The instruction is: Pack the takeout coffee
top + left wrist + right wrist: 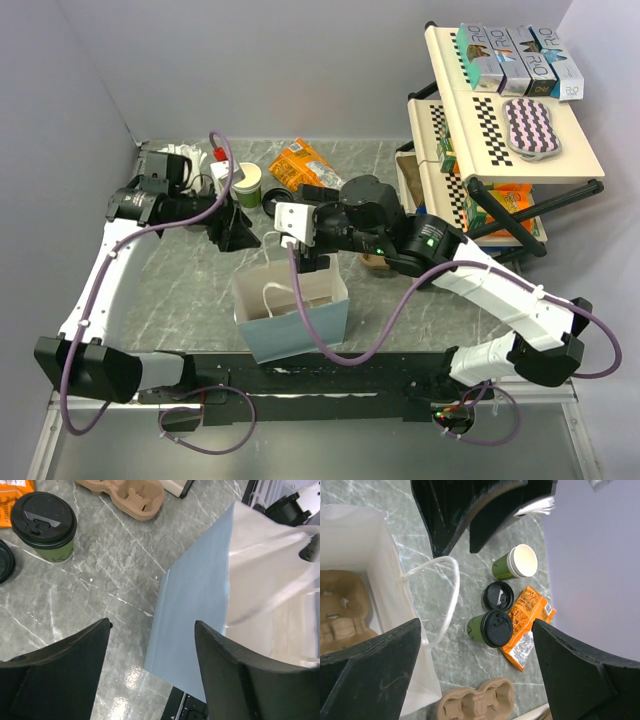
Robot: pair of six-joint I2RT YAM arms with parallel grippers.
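Observation:
The takeout coffee (492, 627), a green-banded paper cup with a black lid, stands on the grey table; it also shows in the left wrist view (44, 527). In the top view my right arm hides it. A light blue paper bag (300, 335) stands open at the near edge with a brown cup carrier (340, 610) inside. My right gripper (476, 625) is open and empty, above the table between the bag's far rim and the coffee. My left gripper (152, 624) is open and empty, by the bag's left far corner (200, 610).
A lidless white-and-green cup (517, 562) and a loose black lid (498, 596) lie to the left of the coffee, and an orange snack packet (525, 625) lies behind it. A second brown carrier (477, 702) lies on the table. A tiered rack (500, 120) with boxes stands at the right.

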